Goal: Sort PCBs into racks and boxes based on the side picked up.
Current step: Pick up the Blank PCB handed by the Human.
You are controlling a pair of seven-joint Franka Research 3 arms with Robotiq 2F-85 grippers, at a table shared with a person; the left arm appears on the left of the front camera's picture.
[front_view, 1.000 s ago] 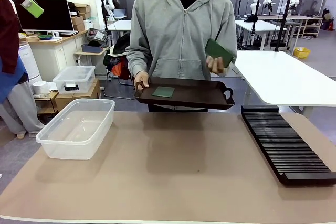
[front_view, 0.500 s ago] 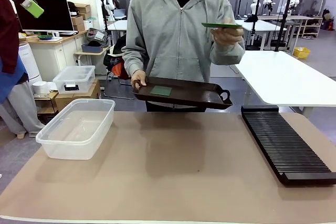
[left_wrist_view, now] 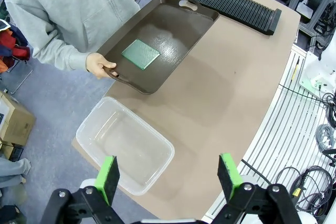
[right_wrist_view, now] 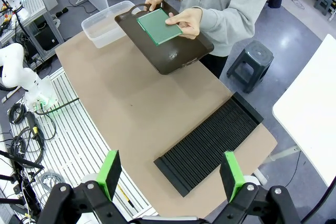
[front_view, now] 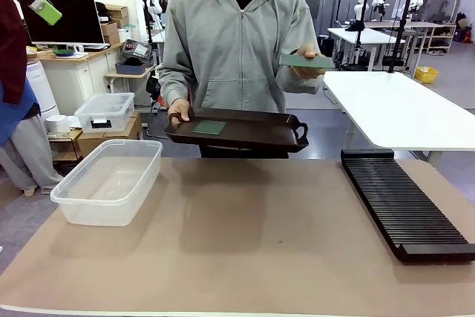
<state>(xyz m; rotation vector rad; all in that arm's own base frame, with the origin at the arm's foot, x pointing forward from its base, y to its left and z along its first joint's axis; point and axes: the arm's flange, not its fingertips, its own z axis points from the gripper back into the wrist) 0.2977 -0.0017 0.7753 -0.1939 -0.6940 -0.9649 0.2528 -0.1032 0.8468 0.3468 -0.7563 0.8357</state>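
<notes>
A person at the far side holds a dark brown handled tray [front_view: 245, 133] by one hand, with a green PCB [front_view: 209, 128] lying on it. The other hand [front_view: 306, 70] holds a second PCB [front_view: 306, 60] flat at chest height; it also shows above the tray [right_wrist_view: 159, 28]. The long black slotted rack [front_view: 404, 202] lies at the table's right. The clear box [front_view: 110, 180] stands at the left. High above the table, my left gripper [left_wrist_view: 168, 174] is open over the box [left_wrist_view: 126, 148]. My right gripper [right_wrist_view: 170, 174] is open too, above the rack [right_wrist_view: 212, 142].
The brown table mat [front_view: 245, 243] spreads between box and rack. A smaller lidded clear box [front_view: 105, 111] stands on a carton behind the table's left. A white table [front_view: 393, 105] is at the back right, a stool [right_wrist_view: 253, 59] by the person.
The person has shifted to the left with the tray. The hand-held PCB went from tilted to raised and flat, then a little lower. Both grippers stay open.
</notes>
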